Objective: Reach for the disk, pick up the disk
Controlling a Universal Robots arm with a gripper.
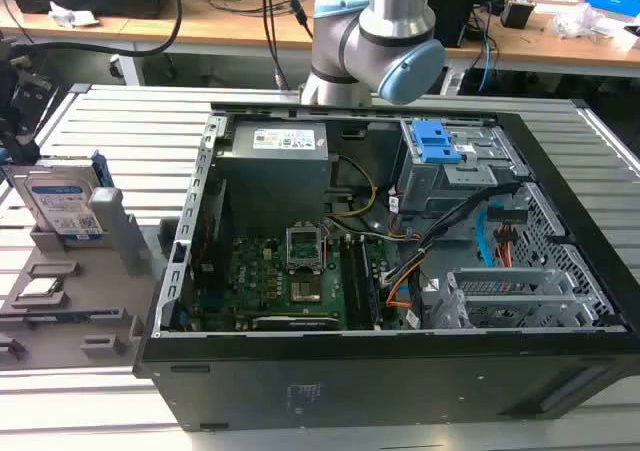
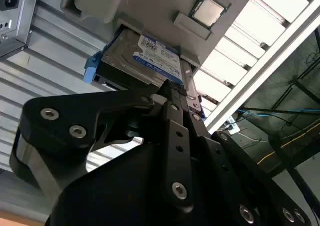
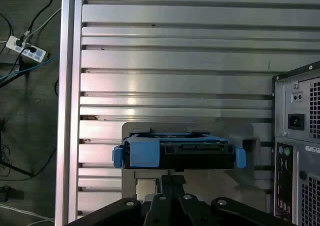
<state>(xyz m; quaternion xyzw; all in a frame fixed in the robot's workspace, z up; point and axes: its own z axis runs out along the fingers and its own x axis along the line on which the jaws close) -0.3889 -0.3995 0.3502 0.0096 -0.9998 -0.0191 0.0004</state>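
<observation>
The disk (image 1: 62, 203) is a silver hard drive with a white-and-blue label and a blue bracket. It stands tilted in a grey holder at the exterior view's left. The second wrist view shows its labelled face (image 2: 157, 58), and in the first wrist view it is edge-on (image 3: 177, 153). My gripper (image 1: 25, 136) hangs just above the disk's upper edge at the exterior view's left border. In both wrist views its black fingers (image 2: 172, 88) (image 3: 172, 178) lie together, with their tips right at the disk's edge and nothing between them.
The grey holder (image 1: 95, 306) also carries a small square silver chip (image 1: 40, 289) (image 2: 207, 10). An open black computer case (image 1: 400, 371) fills the middle of the slatted metal table (image 1: 130, 121); its rear panel (image 3: 300, 146) stands beside the disk. The table's edge (image 3: 70, 85) is close by.
</observation>
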